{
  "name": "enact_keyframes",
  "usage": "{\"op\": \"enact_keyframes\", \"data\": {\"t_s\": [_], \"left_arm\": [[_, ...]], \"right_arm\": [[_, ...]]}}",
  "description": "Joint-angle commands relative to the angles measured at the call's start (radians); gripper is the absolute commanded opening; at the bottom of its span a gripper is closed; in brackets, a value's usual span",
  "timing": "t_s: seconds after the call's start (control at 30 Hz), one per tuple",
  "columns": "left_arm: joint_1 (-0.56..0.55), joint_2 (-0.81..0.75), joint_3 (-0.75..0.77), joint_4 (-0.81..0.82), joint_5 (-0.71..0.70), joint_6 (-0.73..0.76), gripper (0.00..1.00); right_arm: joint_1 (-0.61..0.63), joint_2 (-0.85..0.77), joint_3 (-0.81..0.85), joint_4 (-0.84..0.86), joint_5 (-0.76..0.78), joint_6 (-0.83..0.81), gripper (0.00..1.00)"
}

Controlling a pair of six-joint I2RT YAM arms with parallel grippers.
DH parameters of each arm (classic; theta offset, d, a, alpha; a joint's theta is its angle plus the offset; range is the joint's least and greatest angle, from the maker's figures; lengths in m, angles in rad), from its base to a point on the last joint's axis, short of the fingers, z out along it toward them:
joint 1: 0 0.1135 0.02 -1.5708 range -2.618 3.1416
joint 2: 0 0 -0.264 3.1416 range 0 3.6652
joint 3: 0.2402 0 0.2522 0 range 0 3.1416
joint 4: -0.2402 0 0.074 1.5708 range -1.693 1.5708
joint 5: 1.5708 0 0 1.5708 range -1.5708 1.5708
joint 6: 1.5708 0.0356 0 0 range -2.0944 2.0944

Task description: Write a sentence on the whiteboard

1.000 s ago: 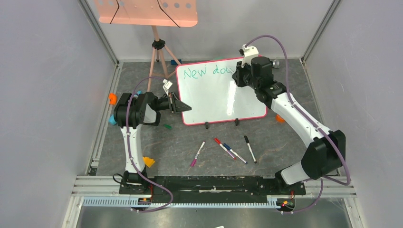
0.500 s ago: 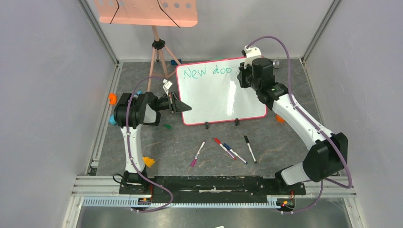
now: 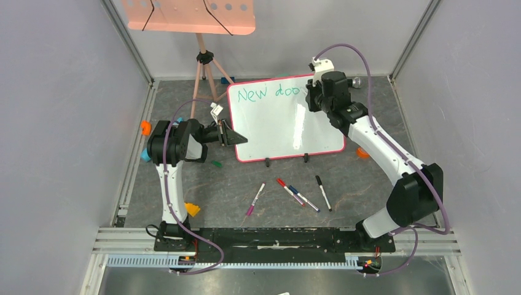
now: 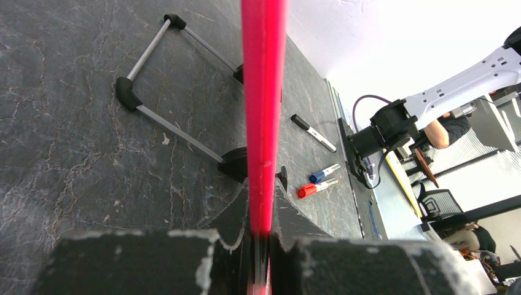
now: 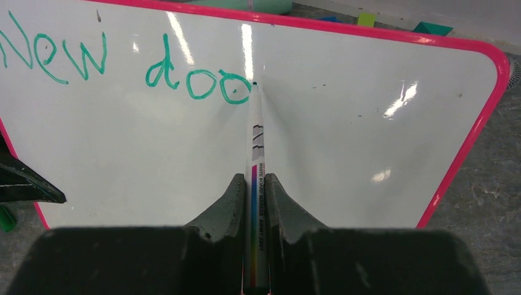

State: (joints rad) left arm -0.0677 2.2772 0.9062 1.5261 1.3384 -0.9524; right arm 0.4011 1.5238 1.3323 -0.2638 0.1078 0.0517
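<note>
Right hand [image 5: 253,182] pinching marker [image 5: 255,132], tip on whiteboard [image 5: 350,141]

Count — 1 whiteboard [image 3: 279,126]; 2 arms [image 3: 381,147]; 4 loose markers [image 3: 255,200], lower centre; 1 held marker [image 5: 255,138] — at the board; 1 tripod tray [image 3: 184,15], upper left

Pink marker [image 3: 255,198], red-capped marker [image 3: 284,187], blue-capped marker [image 3: 304,199] and black marker [image 3: 323,193] are lying nearer than the left pincer [image 3: 241,139], to its right. Green cap [image 3: 216,163] is lying near it, leftward. Perforated tray [image 3: 187,16] is standing well beyond it.
</note>
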Motion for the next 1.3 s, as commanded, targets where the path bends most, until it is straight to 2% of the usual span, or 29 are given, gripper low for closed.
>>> {"op": "enact_keyframes", "data": {"t_s": [0.0,0.37,0.77,1.1,1.27], "left_arm": [[0.022,0.052,0.008,0.031,-0.101,0.047,0.02],[0.022,0.052,0.008,0.031,-0.100,0.046,0.02],[0.022,0.054,0.008,0.031,-0.100,0.046,0.02],[0.021,0.053,0.009,0.031,-0.100,0.046,0.02],[0.021,0.054,0.010,0.031,-0.100,0.046,0.02]], "right_arm": [[-0.005,0.008,0.066,0.031,0.016,-0.001,0.00],[-0.004,0.028,0.062,0.025,0.015,0.000,0.00],[-0.008,0.043,0.072,0.000,0.089,-0.001,0.00],[-0.010,0.067,0.095,-0.004,0.049,0.000,0.00],[-0.012,0.077,0.101,-0.009,0.078,0.003,0.00]]}}
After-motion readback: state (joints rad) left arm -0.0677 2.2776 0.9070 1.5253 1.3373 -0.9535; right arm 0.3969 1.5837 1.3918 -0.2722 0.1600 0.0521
